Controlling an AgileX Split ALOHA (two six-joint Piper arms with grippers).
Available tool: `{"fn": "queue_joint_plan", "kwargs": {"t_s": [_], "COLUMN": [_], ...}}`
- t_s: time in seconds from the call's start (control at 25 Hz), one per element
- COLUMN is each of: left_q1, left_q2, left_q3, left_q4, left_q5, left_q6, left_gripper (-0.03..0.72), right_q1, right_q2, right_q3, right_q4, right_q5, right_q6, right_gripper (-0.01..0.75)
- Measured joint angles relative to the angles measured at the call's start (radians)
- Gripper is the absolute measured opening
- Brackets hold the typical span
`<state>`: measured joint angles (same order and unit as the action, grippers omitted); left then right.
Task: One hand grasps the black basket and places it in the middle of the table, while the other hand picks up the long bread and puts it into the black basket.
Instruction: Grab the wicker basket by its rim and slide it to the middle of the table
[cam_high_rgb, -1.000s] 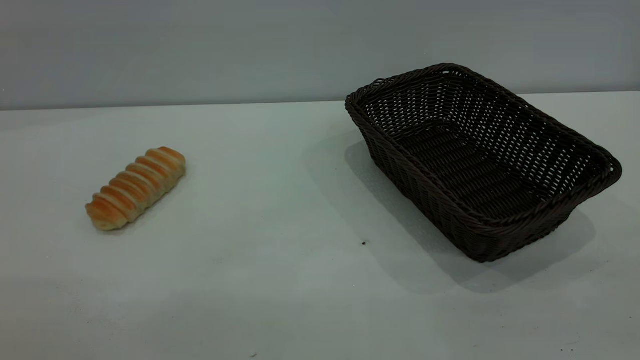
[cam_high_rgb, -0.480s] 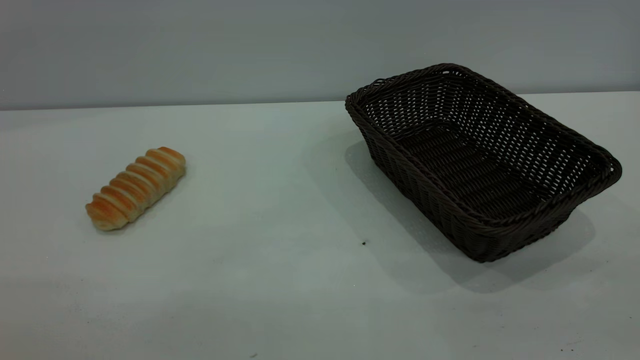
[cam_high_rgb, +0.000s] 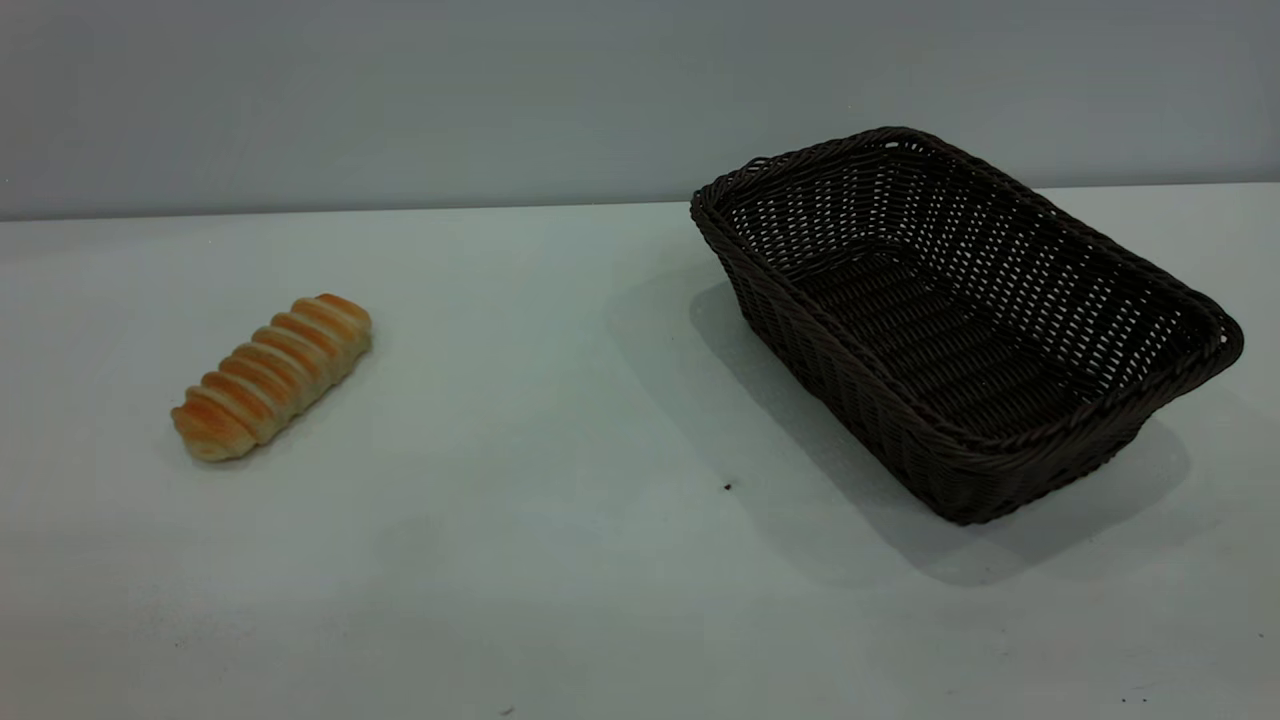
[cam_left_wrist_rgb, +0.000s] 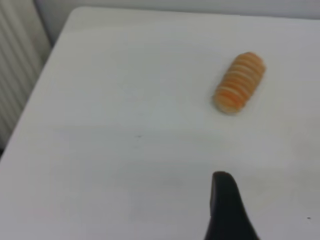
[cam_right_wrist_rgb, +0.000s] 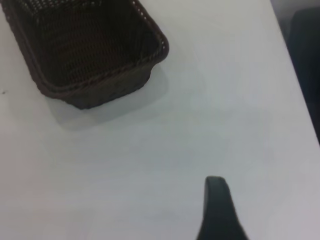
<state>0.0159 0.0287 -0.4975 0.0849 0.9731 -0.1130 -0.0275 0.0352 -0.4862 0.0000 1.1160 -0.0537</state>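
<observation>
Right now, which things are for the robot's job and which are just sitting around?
For the job:
the black basket, empty, on the right
the long bread, on the left
the table under both
left gripper, short of the bread
right gripper, short of the basket

Just there:
a tiny dark speck on the tabletop

My exterior view sits high at the near side of the table (cam_high_rgb: 560, 560), looking across to the far wall, taking in the long bread (cam_high_rgb: 272, 376) at left and the black basket (cam_high_rgb: 960, 320) at right. My left wrist camera looks down from above, sharing only the long bread (cam_left_wrist_rgb: 239, 82); my right wrist camera shares only the black basket (cam_right_wrist_rgb: 85, 50)
</observation>
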Motion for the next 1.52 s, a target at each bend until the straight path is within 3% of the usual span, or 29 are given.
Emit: {"fn": "queue_joint_plan", "kwargs": {"t_s": [0.4, 0.72, 1.24, 1.52], "left_q1": [0.000, 0.000, 0.000, 0.000], "left_q2": [0.448, 0.706, 0.736, 0.736], "left_q3": [-0.066, -0.193, -0.209, -0.209], "left_q4": [-0.051, -0.056, -0.058, -0.058], "left_q5": [-0.177, -0.221, -0.223, -0.211], "left_q6": [0.001, -0.032, -0.058, -0.059], "left_gripper": [0.483, 0.483, 0.483, 0.483], "right_q1": [0.000, 0.000, 0.000, 0.000], "right_q2": [0.565, 0.971, 1.410, 1.633], "right_q3": [-0.072, -0.075, -0.131, -0.197], "right_q4": [0.246, 0.498, 0.678, 0.883], "right_q5": [-0.219, -0.428, -0.628, -0.705], "right_q6": [-0.185, -0.237, -0.289, -0.301], "right_gripper": [0.510, 0.510, 0.510, 0.510]}}
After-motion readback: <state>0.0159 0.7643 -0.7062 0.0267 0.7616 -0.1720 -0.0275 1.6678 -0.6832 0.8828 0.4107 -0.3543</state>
